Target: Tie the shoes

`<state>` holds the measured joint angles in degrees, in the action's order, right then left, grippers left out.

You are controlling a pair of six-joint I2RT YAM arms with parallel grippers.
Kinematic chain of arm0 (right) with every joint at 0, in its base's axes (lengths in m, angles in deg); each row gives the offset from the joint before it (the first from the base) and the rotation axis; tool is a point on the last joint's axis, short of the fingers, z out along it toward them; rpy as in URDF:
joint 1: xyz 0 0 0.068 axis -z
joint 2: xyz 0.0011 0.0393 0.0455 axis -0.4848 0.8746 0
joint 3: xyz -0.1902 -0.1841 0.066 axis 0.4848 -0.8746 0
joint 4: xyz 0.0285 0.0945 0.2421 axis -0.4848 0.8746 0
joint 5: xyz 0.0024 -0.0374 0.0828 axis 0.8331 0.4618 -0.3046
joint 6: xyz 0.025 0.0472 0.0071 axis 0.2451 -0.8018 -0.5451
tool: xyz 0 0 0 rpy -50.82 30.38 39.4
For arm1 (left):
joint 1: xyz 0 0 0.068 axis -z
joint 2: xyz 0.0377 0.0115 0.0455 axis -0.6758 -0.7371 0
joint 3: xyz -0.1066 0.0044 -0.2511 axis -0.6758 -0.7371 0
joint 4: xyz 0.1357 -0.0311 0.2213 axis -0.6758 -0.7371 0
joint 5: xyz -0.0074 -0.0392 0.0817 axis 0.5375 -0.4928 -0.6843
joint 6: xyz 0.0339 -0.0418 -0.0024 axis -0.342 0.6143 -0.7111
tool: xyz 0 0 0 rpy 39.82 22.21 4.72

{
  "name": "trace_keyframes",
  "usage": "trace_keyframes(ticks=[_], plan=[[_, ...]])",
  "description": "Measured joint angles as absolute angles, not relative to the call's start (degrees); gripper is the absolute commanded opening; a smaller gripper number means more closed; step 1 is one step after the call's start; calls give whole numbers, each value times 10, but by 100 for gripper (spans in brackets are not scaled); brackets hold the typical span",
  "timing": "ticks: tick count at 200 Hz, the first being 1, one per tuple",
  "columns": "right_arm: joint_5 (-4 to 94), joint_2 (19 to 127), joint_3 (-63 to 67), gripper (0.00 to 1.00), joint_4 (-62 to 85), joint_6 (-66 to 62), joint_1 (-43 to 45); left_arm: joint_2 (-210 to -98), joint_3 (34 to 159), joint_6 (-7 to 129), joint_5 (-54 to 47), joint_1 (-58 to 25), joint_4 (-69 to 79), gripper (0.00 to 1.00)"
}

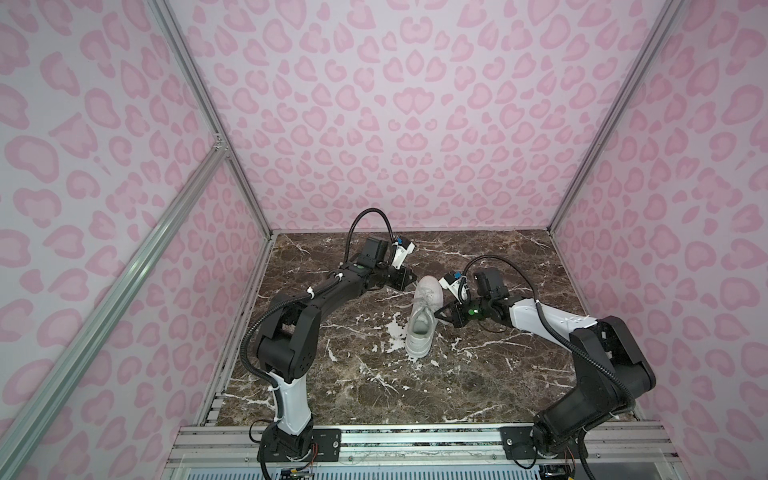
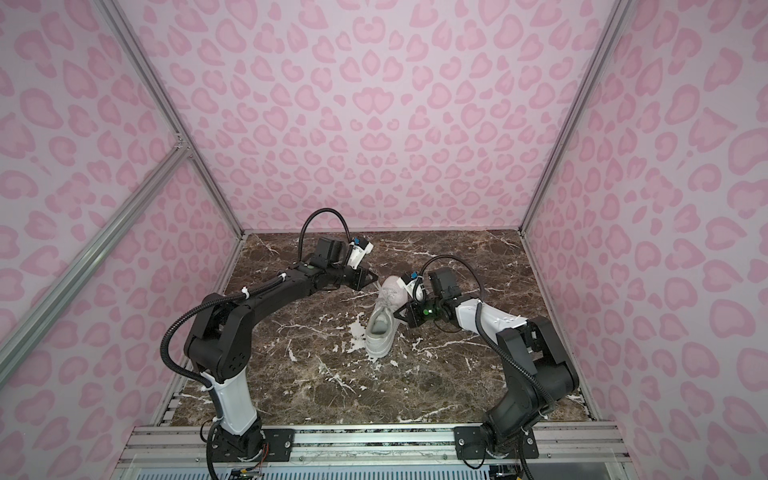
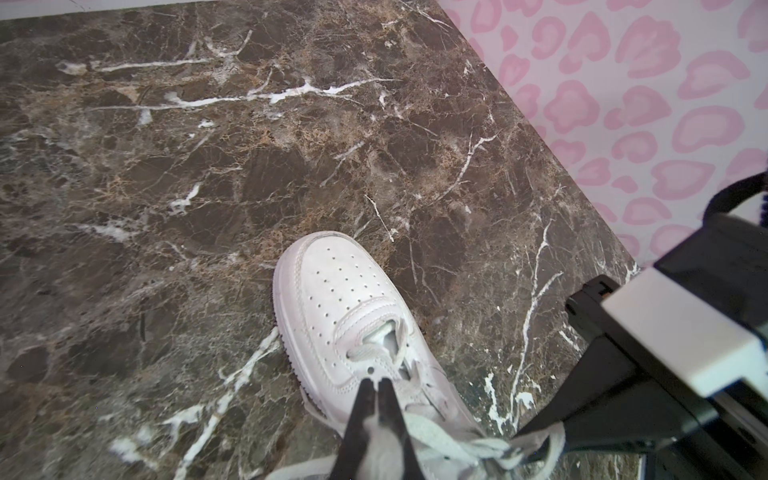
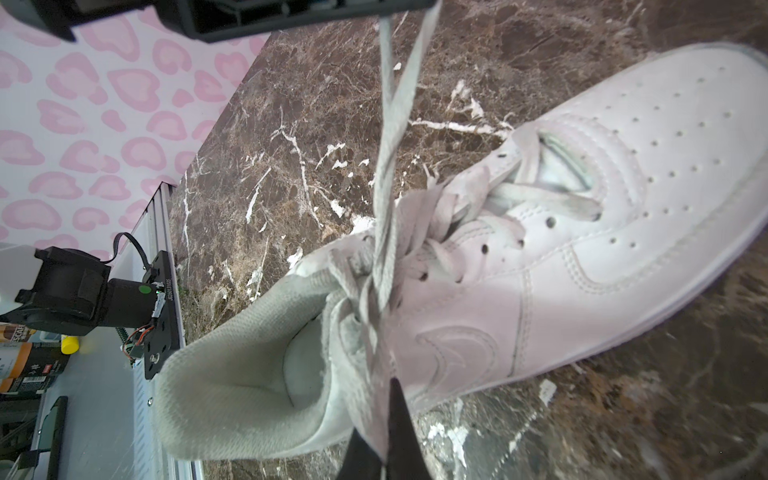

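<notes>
Left gripper (image 3: 376, 381): clenched on the laces (image 4: 390, 124); a strand is held taut, judged to cinch the knot (image 4: 374, 286).
Sneaker (image 1: 420, 322): set at frame centre in both top views on the marble tabletop (image 1: 332, 395), toe upward; all white, perforated toe, grey-white lining.
Right gripper (image 4: 390, 415): clenched on the laces oppositely, as counter-pull.

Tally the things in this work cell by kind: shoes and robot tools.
White sneaker: 1
Robot tools, each shut on the laces: 2 (left tool, right tool)
Total: 3
</notes>
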<state>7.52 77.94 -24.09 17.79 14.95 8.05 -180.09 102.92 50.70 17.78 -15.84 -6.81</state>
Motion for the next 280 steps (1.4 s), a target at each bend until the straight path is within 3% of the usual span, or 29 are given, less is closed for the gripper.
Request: trace_keyframes(ticks=[166,216,280], plan=[[127,787,-210,0,233,186,80,-1785,1020,536,135,-163,-97,3],[110,735,-230,0,219,176,81,-1771,1020,536,136,-163,-99,3],[89,796,-206,0,225,156,87,-1770,990,552,117,-160,-78,3]])
